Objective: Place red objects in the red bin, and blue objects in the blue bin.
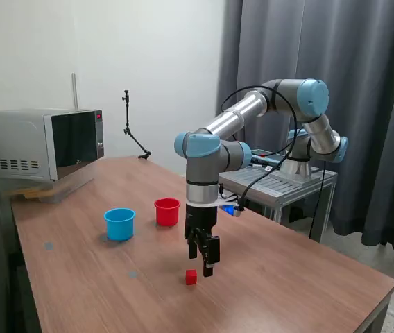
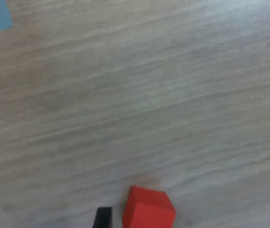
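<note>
Arm reaches out over the wooden table [image 1: 287, 270], wrist pointing straight down. Gripper [image 1: 204, 266] hangs just above the tabletop, fingers spread apart, nothing between them.

One red cube [image 1: 191, 277] sits on the table just beside the fingertips, toward the exterior view's left, not touching them. In the wrist view the same cube [image 2: 149, 210] lies at the frame edge, close to one dark fingertip [image 2: 102, 217]; the other fingertip shows only as a sliver at the far edge. Cube looks turned a little against the wood grain.

Red cup [image 1: 167, 211] and blue cup [image 1: 119, 223] stand upright side by side, well apart from the cube, farther back on the table; blue is on the exterior view's left of red. Cannot tell what is inside either cup.

Small strip of blue tape [image 2: 1, 14] on the wood in the wrist view. Microwave [image 1: 41, 143] at the table's back corner.
</note>
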Controlling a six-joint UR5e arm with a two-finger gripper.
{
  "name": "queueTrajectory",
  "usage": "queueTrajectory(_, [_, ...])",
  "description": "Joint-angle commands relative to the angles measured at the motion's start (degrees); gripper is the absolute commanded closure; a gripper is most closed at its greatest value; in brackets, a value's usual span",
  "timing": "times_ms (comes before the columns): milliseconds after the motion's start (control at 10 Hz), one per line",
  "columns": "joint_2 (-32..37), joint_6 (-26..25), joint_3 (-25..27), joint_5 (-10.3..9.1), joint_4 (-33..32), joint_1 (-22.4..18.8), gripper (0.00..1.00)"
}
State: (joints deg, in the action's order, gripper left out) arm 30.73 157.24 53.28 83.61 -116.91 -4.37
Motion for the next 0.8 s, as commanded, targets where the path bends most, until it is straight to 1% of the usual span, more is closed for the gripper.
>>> queueTrajectory(0, [-0.84,-0.61,-0.10,0.24,0.02,-0.12,0.00])
queueTrajectory(300, [-1.64,-1.75,-0.37,0.59,0.02,-0.20,0.00])
queueTrajectory(400, [-1.73,-3.06,-0.46,0.76,0.02,-0.20,0.00])
queueTrajectory(500, [-1.73,-3.16,-0.55,1.29,0.02,-0.29,0.00])
queueTrajectory(600, [-1.99,-3.42,-0.72,2.25,-0.07,-0.20,0.00])
queueTrajectory(700, [-2.25,-3.43,-1.16,2.26,-0.07,-0.29,0.00])
